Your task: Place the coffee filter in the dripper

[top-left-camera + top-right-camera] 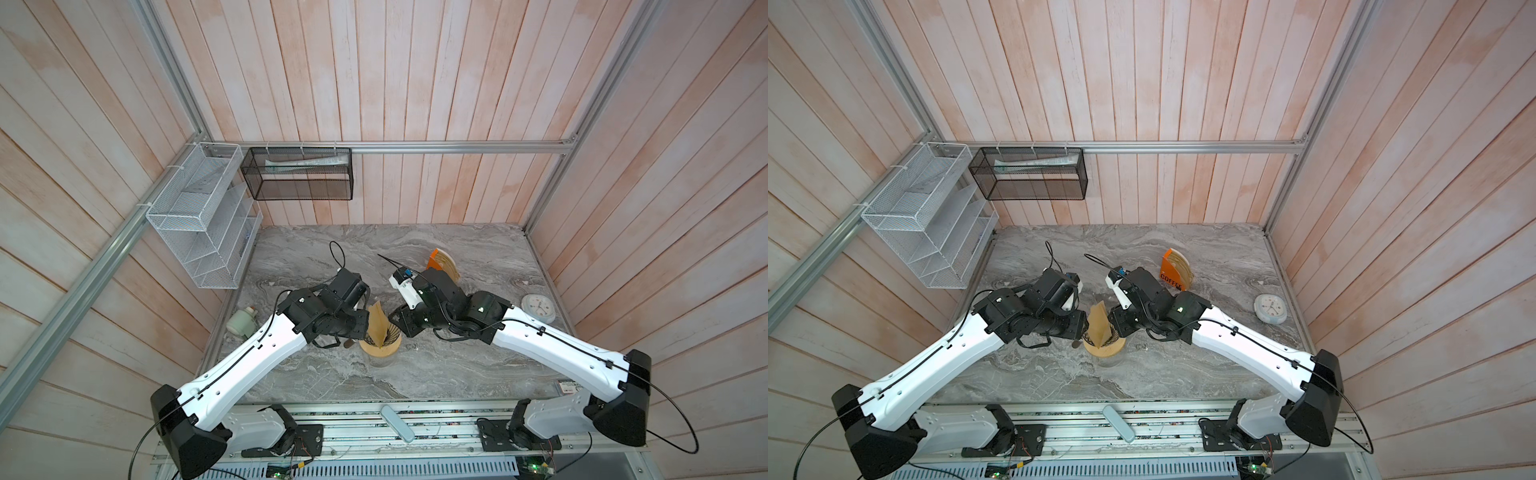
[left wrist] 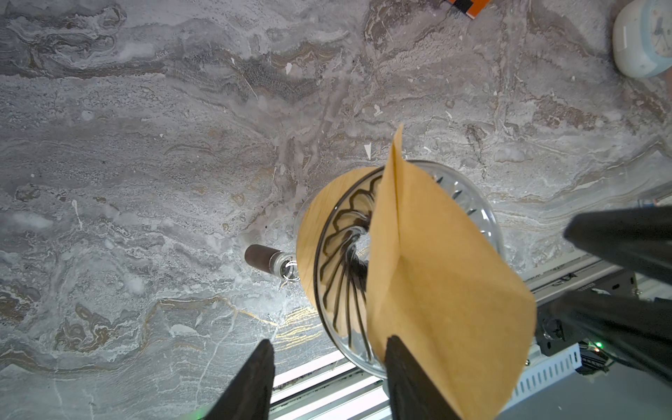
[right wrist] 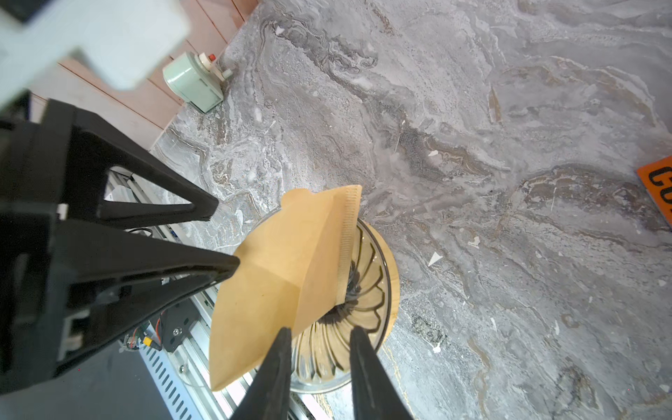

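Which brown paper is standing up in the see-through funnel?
The single coffee filter, standing on edge in the dripper. The other brown papers sit stacked in the orange COFFEE stand farther back.

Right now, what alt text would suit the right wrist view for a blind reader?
A folded tan coffee filter stands tip-down in a ribbed glass dripper, above a marble table. The open right claw hovers by it; one finger of the open left claw appears to touch the paper.

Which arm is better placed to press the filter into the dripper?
Probably the left: the left gripper touches the coffee filter with one finger; the right gripper hangs open over the dripper.
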Robot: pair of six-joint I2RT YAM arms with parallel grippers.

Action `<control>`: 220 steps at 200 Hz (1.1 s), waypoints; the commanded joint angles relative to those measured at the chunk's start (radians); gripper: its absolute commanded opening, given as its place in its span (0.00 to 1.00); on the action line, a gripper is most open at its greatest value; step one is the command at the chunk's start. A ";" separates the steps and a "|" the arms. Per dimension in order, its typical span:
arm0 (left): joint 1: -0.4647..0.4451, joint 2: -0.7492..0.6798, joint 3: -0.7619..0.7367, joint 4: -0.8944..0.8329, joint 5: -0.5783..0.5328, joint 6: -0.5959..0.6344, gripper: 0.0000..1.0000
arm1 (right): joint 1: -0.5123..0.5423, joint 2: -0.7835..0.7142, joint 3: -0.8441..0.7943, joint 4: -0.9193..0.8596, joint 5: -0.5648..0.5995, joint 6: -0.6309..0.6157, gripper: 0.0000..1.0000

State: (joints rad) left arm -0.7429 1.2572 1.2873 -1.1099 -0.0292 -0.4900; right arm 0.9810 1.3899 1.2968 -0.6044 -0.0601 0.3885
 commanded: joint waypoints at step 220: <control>0.028 -0.031 -0.051 0.067 0.029 0.018 0.52 | 0.007 0.069 0.050 -0.041 -0.024 -0.020 0.27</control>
State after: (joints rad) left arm -0.7200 1.2469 1.2449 -1.0573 -0.0071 -0.4824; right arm 0.9813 1.4498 1.3518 -0.6258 -0.0731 0.3874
